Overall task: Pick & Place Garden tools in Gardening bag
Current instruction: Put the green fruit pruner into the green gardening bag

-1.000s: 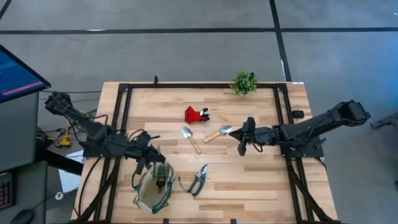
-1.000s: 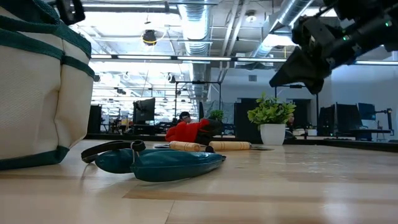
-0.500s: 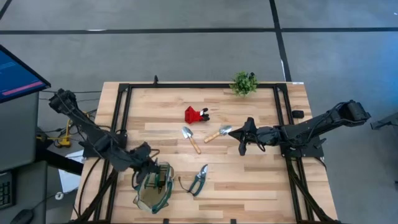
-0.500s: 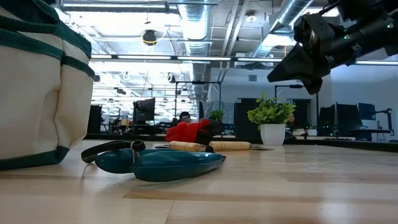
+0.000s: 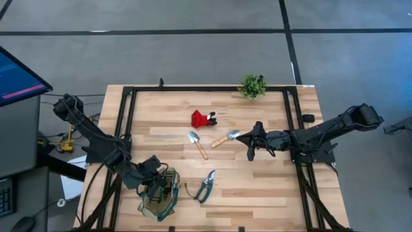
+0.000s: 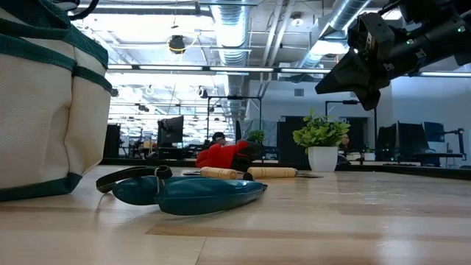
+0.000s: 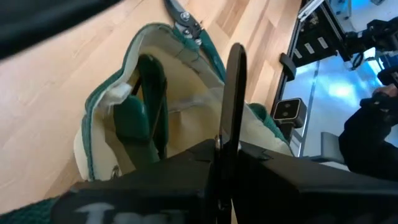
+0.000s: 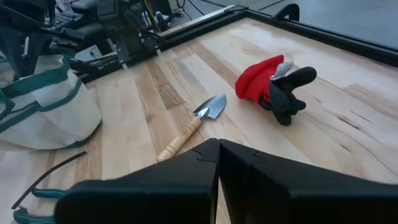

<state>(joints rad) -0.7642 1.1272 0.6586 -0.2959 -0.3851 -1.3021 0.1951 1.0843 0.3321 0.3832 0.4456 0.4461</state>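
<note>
Near edge: one gardening bag [image 5: 158,200], left gripper [image 5: 154,187] over its open mouth, fingers closed, nothing visibly held. One pair of pruning shears [image 5: 205,186] just beside the bag, flat on the table [image 5: 270,193]. Mid-table: two trowels, one [image 5: 197,144] left of the other [image 5: 225,138], handle ends near each other. Right gripper [image 5: 252,149] hovers just past the second trowel's blade, fingers closed, empty. Further back: one red-and-black glove [image 5: 202,119]. Far edge: one small plant [image 5: 252,85].
</note>
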